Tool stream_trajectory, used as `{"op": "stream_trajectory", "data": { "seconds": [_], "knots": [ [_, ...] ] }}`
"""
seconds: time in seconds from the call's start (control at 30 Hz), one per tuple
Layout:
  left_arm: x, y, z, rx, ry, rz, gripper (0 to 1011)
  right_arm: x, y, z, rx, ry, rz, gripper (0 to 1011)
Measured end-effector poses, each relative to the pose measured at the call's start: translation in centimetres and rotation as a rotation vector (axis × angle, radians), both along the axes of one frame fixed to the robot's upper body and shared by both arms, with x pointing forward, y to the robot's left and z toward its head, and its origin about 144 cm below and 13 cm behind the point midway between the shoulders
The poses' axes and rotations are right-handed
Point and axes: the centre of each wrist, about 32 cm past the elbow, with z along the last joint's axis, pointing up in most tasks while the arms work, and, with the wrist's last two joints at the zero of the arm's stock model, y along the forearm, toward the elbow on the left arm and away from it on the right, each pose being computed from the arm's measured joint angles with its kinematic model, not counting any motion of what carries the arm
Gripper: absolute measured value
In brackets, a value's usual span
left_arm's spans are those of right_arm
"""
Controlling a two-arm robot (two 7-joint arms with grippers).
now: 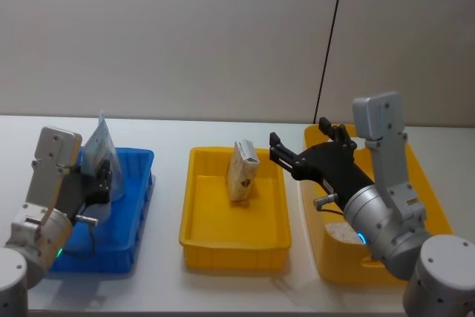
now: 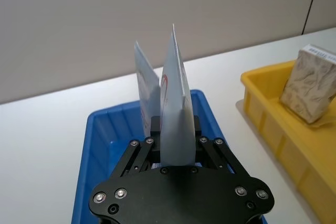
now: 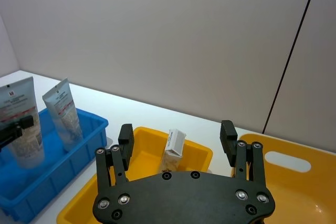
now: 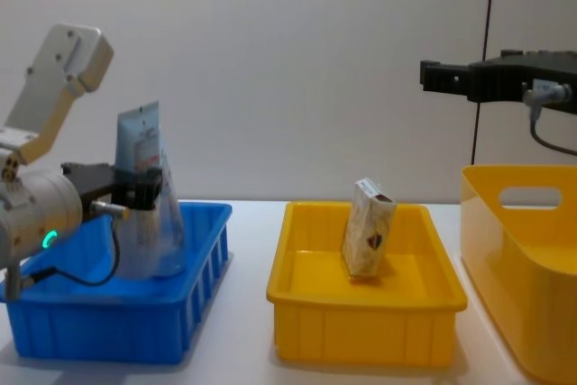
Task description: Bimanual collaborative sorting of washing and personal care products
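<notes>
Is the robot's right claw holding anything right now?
No, the right gripper hangs in the air with its fingers spread and nothing between them.

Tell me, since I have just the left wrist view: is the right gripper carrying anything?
Observer: No. The right gripper is open and empty, held high, right of the beige carton.
Operator: What lies right of the yellow tray?
Observer: A deeper yellow bin with a whitish pack on its floor.
Operator: How low is the pale-blue tube?
Observer: The left gripper holds it upright, its lower end below the rim of the blue tray.
</notes>
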Motion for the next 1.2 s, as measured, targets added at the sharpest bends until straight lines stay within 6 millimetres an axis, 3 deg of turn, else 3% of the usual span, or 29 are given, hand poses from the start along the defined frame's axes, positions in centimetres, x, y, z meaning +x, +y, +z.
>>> {"op": "stream_trajectory", "data": {
  "seconds": [0.77,1.2],
  "knots": [
    [-1.5,2.4,3.2,-0.019,-0.162,-0.264,262,0.0,0.0,0.0,0.000,0.000,0.000,1002],
    [-1.6,0.7,4.6,-0.015,-0.222,-0.437,262,0.0,0.0,0.0,0.000,0.000,0.000,1002]
  ]
}}
